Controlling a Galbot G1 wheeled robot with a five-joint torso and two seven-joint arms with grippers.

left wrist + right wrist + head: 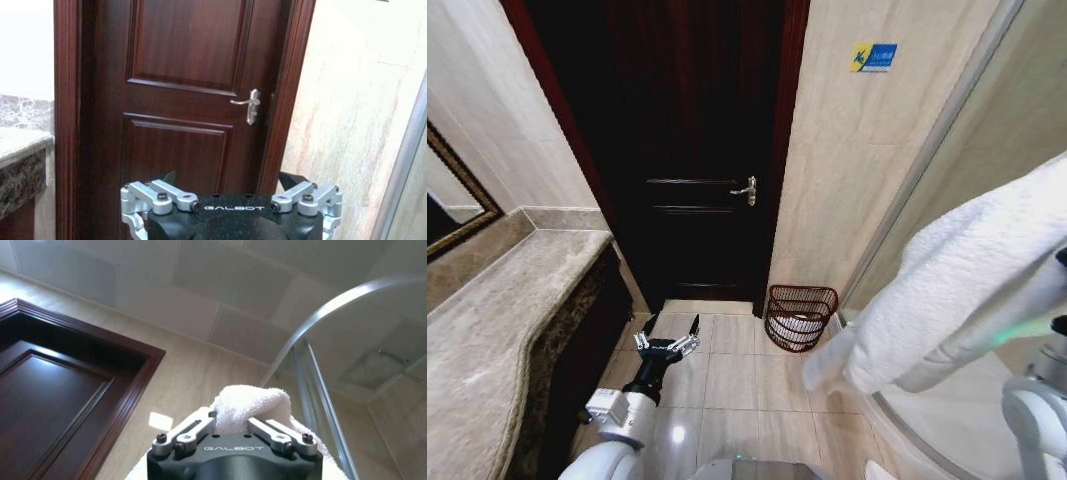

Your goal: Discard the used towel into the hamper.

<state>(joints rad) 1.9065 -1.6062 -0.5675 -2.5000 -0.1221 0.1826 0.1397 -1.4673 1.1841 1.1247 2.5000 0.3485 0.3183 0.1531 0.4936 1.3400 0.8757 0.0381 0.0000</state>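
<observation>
A white towel (pixel 972 290) hangs in the air at the right, draping down toward the floor. My right gripper (pixel 232 424) is shut on a bunched fold of the towel (pixel 250 405), held high near the shower glass. The hamper (pixel 801 317), a small dark reddish-brown openwork basket with something white inside, stands on the floor against the wall just right of the door. It is below and to the left of the towel's lower end. My left gripper (pixel 667 338) hovers well above the floor tiles left of the hamper, open and holding nothing, its fingers (pixel 165 196) pointing at the door.
A dark wooden door (pixel 697 150) with a metal handle (pixel 746 190) is shut straight ahead. A marble counter (pixel 487 320) runs along the left. The curved glass shower enclosure (pixel 927 180) stands at the right. Tiled floor (pixel 727 380) lies open between counter and hamper.
</observation>
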